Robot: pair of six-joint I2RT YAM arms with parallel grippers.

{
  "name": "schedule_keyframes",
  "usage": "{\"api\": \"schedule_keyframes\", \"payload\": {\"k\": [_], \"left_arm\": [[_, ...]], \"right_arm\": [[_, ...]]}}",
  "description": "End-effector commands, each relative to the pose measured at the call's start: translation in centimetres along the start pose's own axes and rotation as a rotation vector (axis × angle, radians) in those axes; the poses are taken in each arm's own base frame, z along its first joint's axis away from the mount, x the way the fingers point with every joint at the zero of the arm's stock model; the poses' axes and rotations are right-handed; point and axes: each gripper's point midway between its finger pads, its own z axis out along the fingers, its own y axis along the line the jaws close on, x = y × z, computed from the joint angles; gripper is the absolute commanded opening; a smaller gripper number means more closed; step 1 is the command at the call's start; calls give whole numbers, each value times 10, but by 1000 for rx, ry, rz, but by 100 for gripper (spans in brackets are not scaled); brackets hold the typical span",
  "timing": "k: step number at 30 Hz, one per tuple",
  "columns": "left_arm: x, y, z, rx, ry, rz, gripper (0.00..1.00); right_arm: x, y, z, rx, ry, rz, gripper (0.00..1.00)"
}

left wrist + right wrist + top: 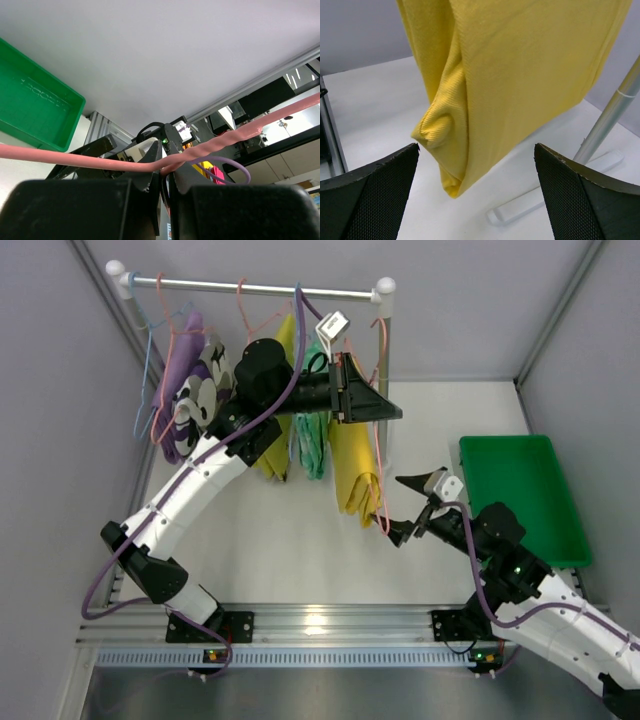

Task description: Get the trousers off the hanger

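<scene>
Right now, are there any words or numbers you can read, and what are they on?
None can be read.
Raised marks on the green plastic tray: too blurred to read.
On the bright yellow cloth trousers: no writing.
On the pink wire hanger: no writing.

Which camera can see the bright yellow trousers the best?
The right wrist view: the bright yellow trousers fill it, ribbed cloth and lower corner clear. The top external view shows them small, hanging below the rail. The left wrist view shows mostly the pink hanger, barely any yellow.
</scene>
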Motion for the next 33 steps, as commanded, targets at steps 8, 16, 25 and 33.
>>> {"api": "schedule_keyframes", "payload": {"k": [8, 16, 25, 33], "left_arm": [[-28, -68, -11, 163, -104, 247, 0], [-27, -68, -11, 161, -103, 243, 0], [-25, -66, -12, 164, -98, 236, 0], [-24, -68, -13, 164, -102, 239, 0]], "right_arm": [[-21, 23, 3, -96, -82, -82, 95], [-30, -7, 16, 65, -96, -82, 78], [-40, 6, 22, -8, -131, -57, 87], [-36, 0, 24, 26, -120, -83, 84]]}}
